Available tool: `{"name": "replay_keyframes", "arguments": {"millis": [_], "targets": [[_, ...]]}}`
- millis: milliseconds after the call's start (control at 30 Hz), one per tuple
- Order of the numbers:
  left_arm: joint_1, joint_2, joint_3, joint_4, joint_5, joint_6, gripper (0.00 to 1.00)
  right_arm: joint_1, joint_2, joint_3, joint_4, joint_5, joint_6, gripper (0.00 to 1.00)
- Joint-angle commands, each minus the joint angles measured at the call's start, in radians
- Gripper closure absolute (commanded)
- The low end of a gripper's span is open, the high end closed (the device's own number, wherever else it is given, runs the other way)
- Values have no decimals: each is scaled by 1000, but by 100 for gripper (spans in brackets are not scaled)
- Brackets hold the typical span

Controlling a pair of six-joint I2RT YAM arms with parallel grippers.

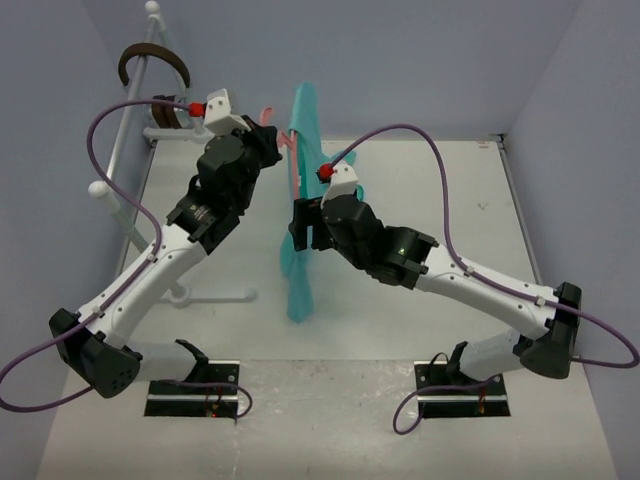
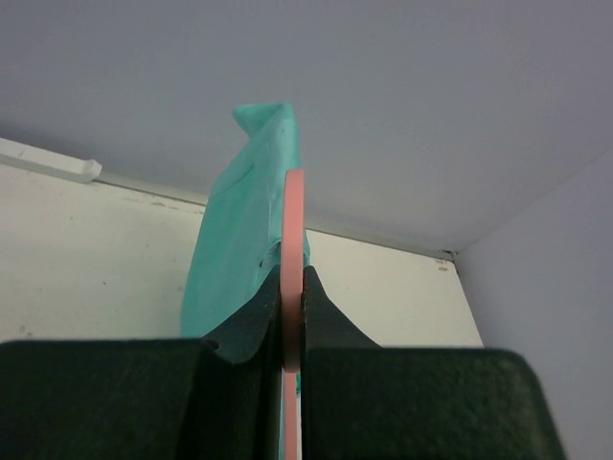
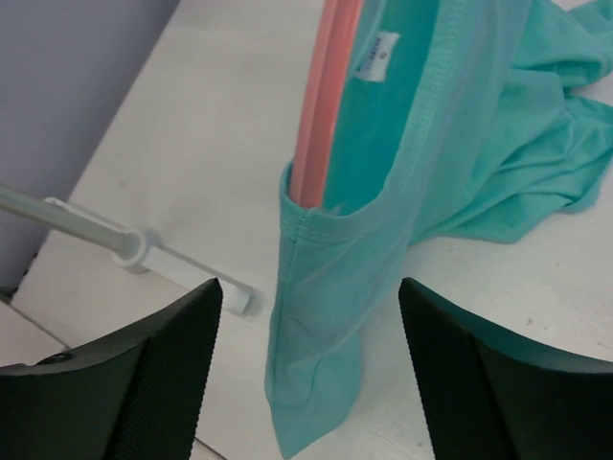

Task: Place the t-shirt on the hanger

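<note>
The teal-green t-shirt [image 1: 300, 200] hangs upright over mid-table, its lower end on the surface. The pink hanger [image 1: 290, 140] stands edge-on inside it. My left gripper [image 1: 272, 140] is shut on the hanger; in the left wrist view the pink strip [image 2: 293, 240] is pinched between the fingers of the left gripper [image 2: 293, 280], with the shirt [image 2: 244, 240] behind. My right gripper [image 1: 298, 228] is open beside the shirt's lower part. In the right wrist view the hanger [image 3: 321, 105] runs down into the shirt's opening [image 3: 330, 287], and the cloth lies between the spread jaws of the right gripper [image 3: 311, 299], untouched.
A white tubular rack [image 1: 120, 170] stands at the left with brown headphones [image 1: 153, 58] on top. Its foot [image 3: 144, 251] lies on the table just left of the shirt. Grey walls close the back and both sides.
</note>
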Motion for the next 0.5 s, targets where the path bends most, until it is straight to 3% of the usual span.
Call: {"name": "replay_keyframes", "arguments": {"millis": [0,267,367,467], "targets": [[-25,-53,-6,144,-169,-64,100,7,26,41,-3,114,-30,27],[-52,-59,2,116,-209,-66,100,5,160,151,-21,235,-148,47],[-52,-64,13,99,-220,-69,100,4,202,178,-4,245,-203,59],[-52,-65,33,78,-219,-67,100,4,220,183,33,250,-248,62]]}}
